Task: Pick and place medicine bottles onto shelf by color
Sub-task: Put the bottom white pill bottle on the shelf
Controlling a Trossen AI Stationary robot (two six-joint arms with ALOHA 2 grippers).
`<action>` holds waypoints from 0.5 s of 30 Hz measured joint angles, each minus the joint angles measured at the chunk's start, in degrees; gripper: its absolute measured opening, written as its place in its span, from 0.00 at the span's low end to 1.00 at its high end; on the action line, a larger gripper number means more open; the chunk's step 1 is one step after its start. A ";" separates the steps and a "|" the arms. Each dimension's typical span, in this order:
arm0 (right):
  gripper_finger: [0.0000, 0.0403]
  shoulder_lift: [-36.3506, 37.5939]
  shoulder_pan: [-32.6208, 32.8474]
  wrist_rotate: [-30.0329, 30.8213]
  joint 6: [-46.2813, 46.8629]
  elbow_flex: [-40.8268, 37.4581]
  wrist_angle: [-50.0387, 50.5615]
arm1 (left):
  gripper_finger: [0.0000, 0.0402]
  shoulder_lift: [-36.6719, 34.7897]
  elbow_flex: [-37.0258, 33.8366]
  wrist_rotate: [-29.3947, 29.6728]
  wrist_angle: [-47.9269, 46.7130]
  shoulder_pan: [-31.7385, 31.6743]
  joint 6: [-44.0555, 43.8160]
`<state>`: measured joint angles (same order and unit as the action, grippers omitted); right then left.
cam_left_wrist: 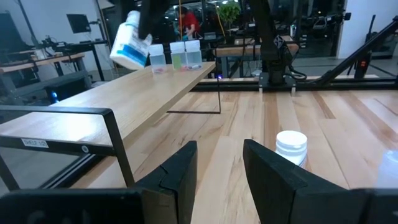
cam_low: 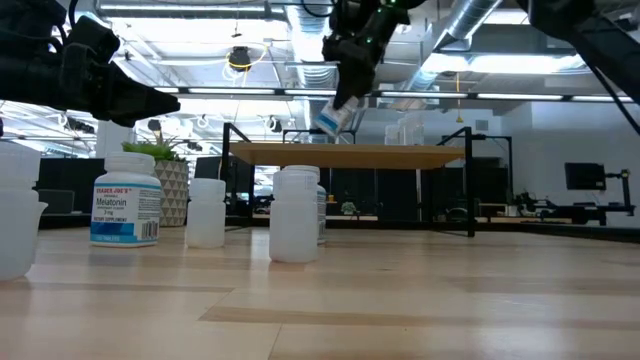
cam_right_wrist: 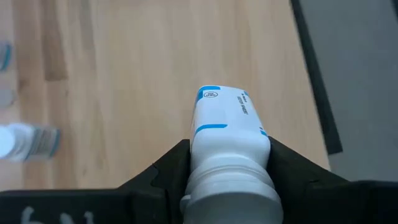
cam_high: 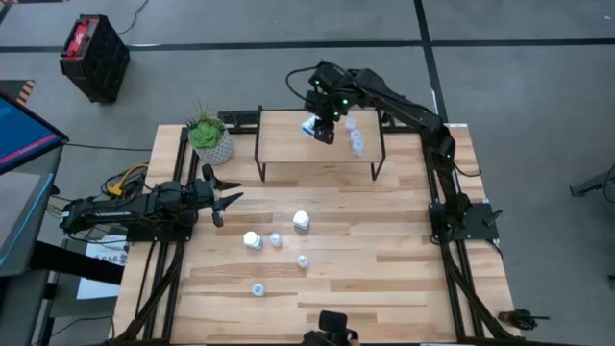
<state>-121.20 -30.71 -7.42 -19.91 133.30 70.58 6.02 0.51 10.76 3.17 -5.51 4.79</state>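
Observation:
My right gripper [cam_high: 323, 127] is over the far part of the shelf [cam_high: 288, 146], shut on a white medicine bottle with a blue-and-white label [cam_right_wrist: 225, 134]. Three small translucent bottles [cam_high: 356, 140] stand on their bases on the shelf, right of the held bottle. Several more bottles stand on the tabletop: two white ones [cam_high: 301, 221] [cam_high: 252, 239] and smaller pale ones [cam_high: 303, 260] [cam_high: 258, 288]. My left gripper [cam_left_wrist: 219, 165] waits level at the table's left side, open, nothing between its fingers. My right gripper pinches the white bottle's upper body just below the neck [cam_right_wrist: 229, 163] between its two fingers [cam_right_wrist: 166, 167]. The fingers slant down from above. The bottle's base points away from the gripper. It hangs tilted [cam_low: 331, 118], clear of the shelf top.
A white plant pot with a green plant [cam_high: 211, 142] stands at the shelf's left end. The shelf's thin black legs [cam_high: 258, 154] reach the tabletop. A labelled white bottle [cam_low: 125, 208] and two plain ones [cam_low: 296, 215] fill the low view's left foreground.

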 joint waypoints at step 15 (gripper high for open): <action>0.45 -0.01 2.07 -0.07 -5.41 0.04 9.88 | 0.30 0.00 -0.01 -0.07 0.01 0.01 -1.56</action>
<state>-121.21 -28.64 -7.49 -25.33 133.34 80.45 6.02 0.50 10.70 3.18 -5.50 3.22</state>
